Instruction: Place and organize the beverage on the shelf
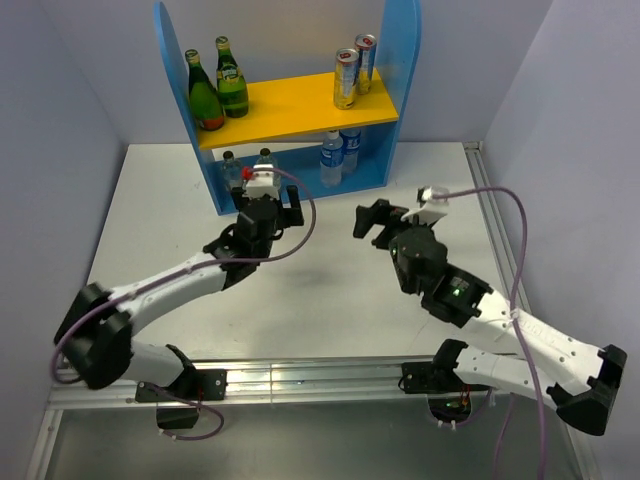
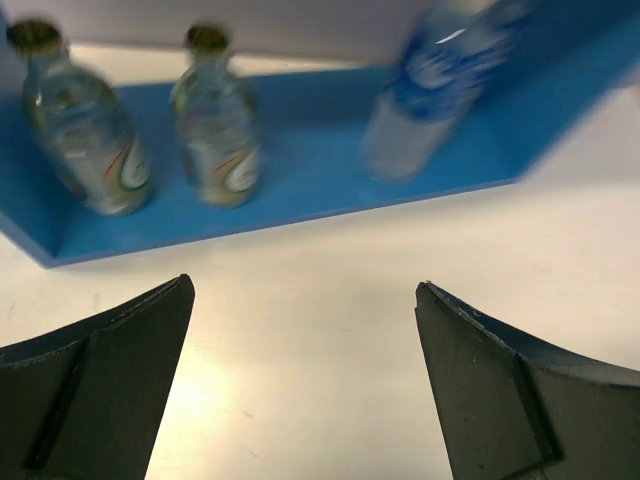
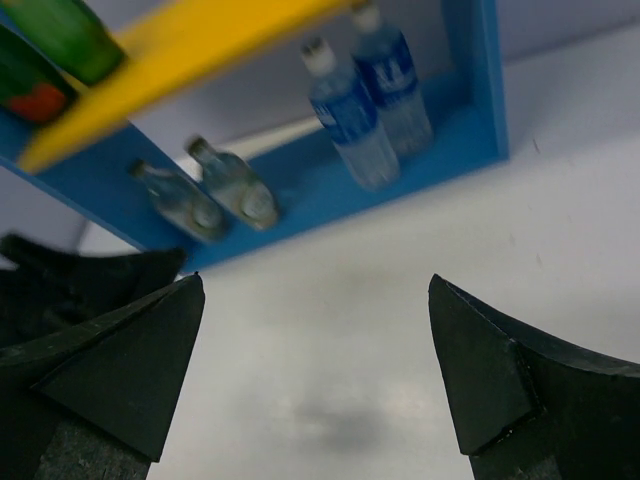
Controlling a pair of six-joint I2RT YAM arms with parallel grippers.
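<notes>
Your left claw and right claw both gape empty; pull the left straight back from the shelf, clear of the bottles.

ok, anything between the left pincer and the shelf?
No. Only bare white table lies between the open left pincer and the shelf's blue base, as the left wrist view shows.

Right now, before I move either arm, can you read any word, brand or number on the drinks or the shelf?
No text can be read in any view.
Green bottles: labels too small.
Cans: print too small.
Clear bottles: labels blurred.
Water bottles: blue labels blurred.
Shelf: no writing shows on it.
</notes>
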